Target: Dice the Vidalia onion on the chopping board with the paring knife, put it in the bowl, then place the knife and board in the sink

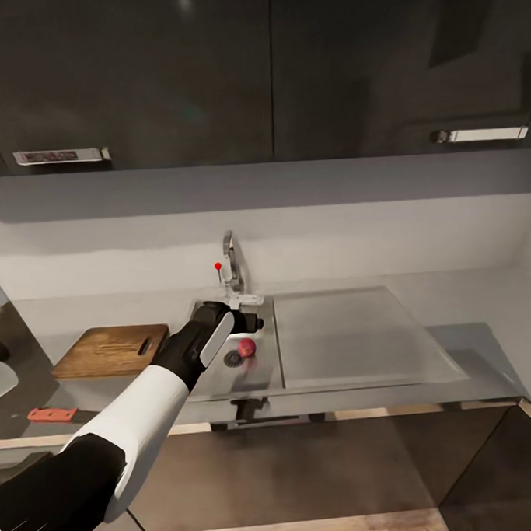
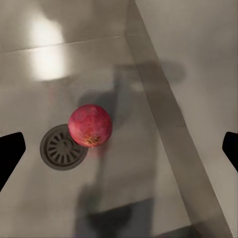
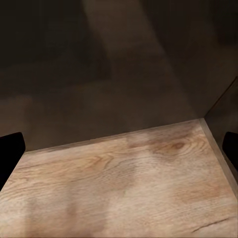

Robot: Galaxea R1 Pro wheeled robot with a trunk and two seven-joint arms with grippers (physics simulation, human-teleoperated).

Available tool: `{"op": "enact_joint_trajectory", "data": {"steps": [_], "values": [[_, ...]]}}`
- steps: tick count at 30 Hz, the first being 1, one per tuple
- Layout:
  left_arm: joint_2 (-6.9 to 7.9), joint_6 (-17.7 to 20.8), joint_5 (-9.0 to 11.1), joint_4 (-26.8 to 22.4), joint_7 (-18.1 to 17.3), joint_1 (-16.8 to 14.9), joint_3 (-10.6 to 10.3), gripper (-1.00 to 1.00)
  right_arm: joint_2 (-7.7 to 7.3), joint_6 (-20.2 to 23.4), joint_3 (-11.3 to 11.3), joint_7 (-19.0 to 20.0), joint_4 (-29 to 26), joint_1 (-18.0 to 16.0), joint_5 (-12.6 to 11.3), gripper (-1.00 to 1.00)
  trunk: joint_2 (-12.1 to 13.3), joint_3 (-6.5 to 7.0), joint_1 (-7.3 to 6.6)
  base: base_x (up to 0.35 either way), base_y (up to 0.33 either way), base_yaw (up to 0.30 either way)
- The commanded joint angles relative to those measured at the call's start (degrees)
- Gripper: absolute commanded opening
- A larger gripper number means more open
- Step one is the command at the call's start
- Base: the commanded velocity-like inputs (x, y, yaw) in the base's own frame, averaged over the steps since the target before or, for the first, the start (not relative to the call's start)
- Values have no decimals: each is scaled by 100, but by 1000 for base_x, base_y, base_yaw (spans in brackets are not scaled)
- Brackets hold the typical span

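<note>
Left gripper spread wide over sink, centre frame, onion between fingers beside drain: lined up for grab. Right gripper spread, idle over floor.

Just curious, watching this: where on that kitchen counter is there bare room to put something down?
The flat steel drainboard right of the sink basin is bare. The left is crowded: brown wooden chopping board, orange-red knife, left gripper over the red onion.
</note>
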Motion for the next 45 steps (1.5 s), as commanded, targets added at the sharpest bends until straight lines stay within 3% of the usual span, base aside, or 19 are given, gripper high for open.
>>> {"op": "enact_joint_trajectory", "data": {"steps": [1,23,30,45], "values": [[5,15,61,-1,54,-5,-18,100,2,-16,-20,-6,2,-4,7,100,-6,-17,0,0,0,0],[15,7,61,107,53,-5,-18,100,10,-16,-20,3,2,-4,7,100,-6,-218,0,69,0,0],[53,-287,61,350,56,-5,-18,100,8,-16,-20,3,2,-4,7,100,-6,-282,0,245,0,0],[93,-328,61,438,56,-5,-18,100,11,-16,-20,3,2,-4,7,100,-6,-419,0,25,0,0]]}}
